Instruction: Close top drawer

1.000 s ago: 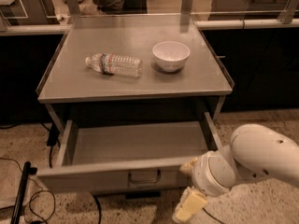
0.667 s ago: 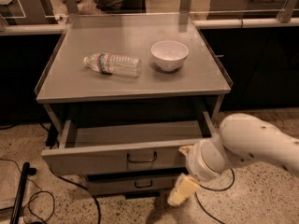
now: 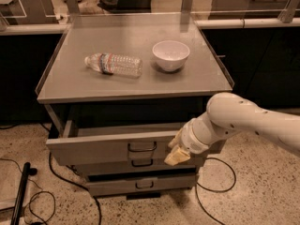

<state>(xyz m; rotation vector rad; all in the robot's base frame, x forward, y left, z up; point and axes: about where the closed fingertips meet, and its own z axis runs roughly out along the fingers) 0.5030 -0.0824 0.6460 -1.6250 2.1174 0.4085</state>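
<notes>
A gray table (image 3: 70,86) stood in the middle. On its top, to the left, a clear water bottle (image 3: 114,64) lay on its side. Right of the bottle sat a white bowl (image 3: 171,55), close by but not touching. Under the table top, the top drawer (image 3: 98,148) stuck out part way, with a small dark handle (image 3: 142,147) in the middle of its front. Right of the handle, the gripper (image 3: 176,150) was up against the drawer front. I could not tell if it was open or shut.
</notes>
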